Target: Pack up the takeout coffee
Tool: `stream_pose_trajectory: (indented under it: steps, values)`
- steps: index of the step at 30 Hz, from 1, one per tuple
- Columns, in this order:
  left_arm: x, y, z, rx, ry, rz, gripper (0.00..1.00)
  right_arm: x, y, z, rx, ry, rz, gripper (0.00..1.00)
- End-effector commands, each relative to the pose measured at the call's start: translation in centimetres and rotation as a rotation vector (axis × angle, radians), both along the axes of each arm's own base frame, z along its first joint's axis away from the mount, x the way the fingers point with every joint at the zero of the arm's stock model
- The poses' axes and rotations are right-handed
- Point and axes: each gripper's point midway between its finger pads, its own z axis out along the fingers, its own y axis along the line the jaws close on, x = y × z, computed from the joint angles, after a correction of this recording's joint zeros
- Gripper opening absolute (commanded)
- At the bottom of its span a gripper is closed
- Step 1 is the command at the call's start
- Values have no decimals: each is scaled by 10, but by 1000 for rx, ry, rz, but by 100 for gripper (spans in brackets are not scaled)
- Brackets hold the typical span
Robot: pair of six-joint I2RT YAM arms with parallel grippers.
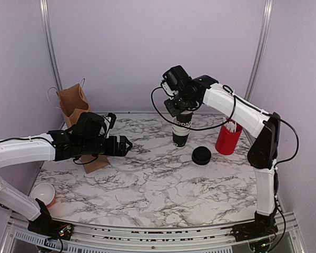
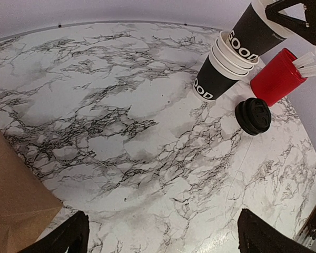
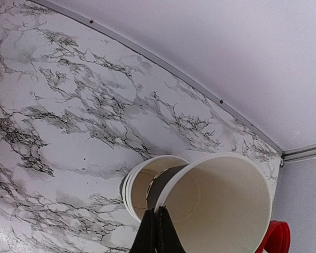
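Note:
The takeout coffee cup (image 1: 183,121) is black paper, white inside, with no lid on. My right gripper (image 1: 179,110) is shut on its rim and holds it tilted, its base still in the top of the stack of nested cups (image 1: 180,138). The right wrist view shows the cup (image 3: 226,200), the stack (image 3: 139,190) and the shut gripper (image 3: 159,232). The round black lid (image 1: 201,155) lies on the table right of the stack. My left gripper (image 1: 125,145) is open and empty beside the brown paper bag (image 1: 72,101). The left wrist view shows the cup (image 2: 255,31), the lid (image 2: 253,116) and the bag (image 2: 13,200).
A red cup with white sticks (image 1: 228,138) stands right of the stack, also in the left wrist view (image 2: 276,77). A small white cup (image 1: 43,194) sits at the near left corner. The marble table (image 1: 147,184) has walls behind and at both sides.

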Motion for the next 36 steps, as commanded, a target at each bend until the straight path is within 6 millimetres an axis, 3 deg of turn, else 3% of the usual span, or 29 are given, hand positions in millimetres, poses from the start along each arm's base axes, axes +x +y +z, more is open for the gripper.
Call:
stream_pose_trajectory:
  steps: [1,12,17,18,21,33,36]
  values:
    - [4,-4,9,-17,-12,-5,99,-14,-4,65,82,-102,15,0]
    - [8,-2,14,-19,-24,11,99,-34,-3,100,149,-138,55,0]
    - [10,5,14,-13,-25,37,99,-60,10,104,169,-130,106,0]
    - [11,6,13,-13,-24,42,99,-74,23,103,176,-123,143,0]
    - [12,10,13,-12,-24,55,99,-95,35,100,188,-104,179,0]
    - [13,19,10,-15,-16,80,99,-166,76,33,236,44,308,0]
    - [12,21,9,-13,-12,85,99,-175,77,2,210,73,304,0]
